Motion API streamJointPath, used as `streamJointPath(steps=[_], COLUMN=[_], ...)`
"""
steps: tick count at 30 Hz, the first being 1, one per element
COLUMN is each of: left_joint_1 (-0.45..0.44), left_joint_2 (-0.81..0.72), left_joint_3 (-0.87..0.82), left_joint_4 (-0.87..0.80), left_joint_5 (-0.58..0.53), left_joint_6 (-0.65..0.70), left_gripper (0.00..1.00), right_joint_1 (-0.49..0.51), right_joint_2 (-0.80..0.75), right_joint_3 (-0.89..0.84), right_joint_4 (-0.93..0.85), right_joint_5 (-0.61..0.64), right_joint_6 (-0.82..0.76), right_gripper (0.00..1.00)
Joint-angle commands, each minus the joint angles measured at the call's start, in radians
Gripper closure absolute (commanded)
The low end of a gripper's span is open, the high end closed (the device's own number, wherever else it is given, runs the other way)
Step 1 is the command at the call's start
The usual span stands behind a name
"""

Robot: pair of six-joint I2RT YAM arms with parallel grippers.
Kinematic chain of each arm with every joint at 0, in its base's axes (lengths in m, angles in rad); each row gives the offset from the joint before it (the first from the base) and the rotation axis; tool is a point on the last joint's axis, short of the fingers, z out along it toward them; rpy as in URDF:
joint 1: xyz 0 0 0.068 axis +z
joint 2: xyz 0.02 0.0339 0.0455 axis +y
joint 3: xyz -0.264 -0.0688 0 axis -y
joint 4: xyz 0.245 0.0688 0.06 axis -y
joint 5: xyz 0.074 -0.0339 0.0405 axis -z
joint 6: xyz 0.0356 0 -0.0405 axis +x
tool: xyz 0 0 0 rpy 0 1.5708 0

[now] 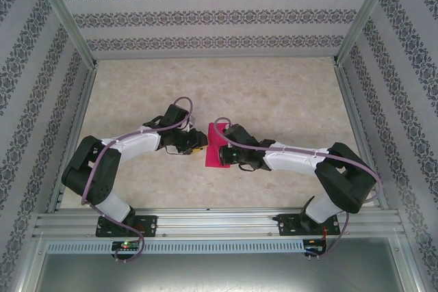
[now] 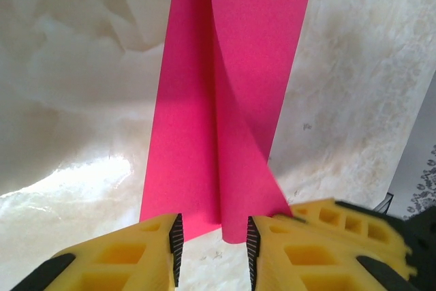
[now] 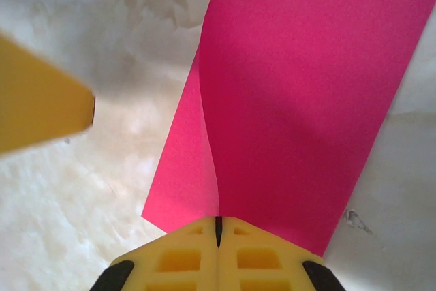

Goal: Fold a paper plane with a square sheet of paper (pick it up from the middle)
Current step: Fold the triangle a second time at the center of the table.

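Operator: Overhead view. I see the pink sheet (image 1: 215, 138) on the marbled table (image 1: 274, 94), between the left gripper (image 1: 198, 147) and the right gripper (image 1: 221, 160), each at one of its edges.

Observer: Jaw state from there?

Operator: I cannot tell from above. Left wrist view: left gripper (image 2: 214, 247), yellow fingers (image 2: 136, 257) apart, near end of the sheet (image 2: 225, 66) in the gap, one layer curling up along a lengthwise fold. Neither finger touches the sheet; nothing is pinched.

Observer: Right side?

Operator: Right wrist view: right gripper (image 3: 218, 226), jaws pressed together, clamped on the near edge of the sheet (image 3: 306, 100). The upper layer bows up off the lower. A blurred yellow finger (image 3: 37, 93) of the left gripper sits at frame left, apart from the paper.
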Motion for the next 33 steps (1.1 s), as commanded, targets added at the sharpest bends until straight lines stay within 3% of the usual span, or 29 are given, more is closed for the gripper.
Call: streamJointPath(steps=[1,5,12,26,33], left_joint_1=[-0.022,-0.028,-0.055,-0.09,-0.089], left_joint_2=[-0.022,-0.011,0.046,0.157,0.191], left_joint_3=[0.005,0.012,0.04,0.083,0.088], left_joint_4=[-0.053,-0.056,-0.085,-0.067,-0.1], left_joint_5=[-0.029,-0.022,-0.024,-0.018,-0.038], left_joint_6=[0.03,0.036,0.049,0.052,0.065], left_gripper=[0.68,0.71,0.9,0.94,0.94], right_joint_1=[-0.028,-0.036,-0.045,-0.06,-0.111], right_joint_2=[-0.027,-0.01,0.002,0.0,-0.017], right_joint_3=[-0.055,-0.094,-0.091,-0.096,-0.076], right_joint_4=[0.178,0.272,0.266,0.252,0.114], right_joint_5=[-0.098,-0.127,-0.133,-0.138,-0.145], right_joint_6=[0.134,0.202,0.205,0.199,0.155], right_gripper=[0.98,0.97,0.96,0.94,0.92])
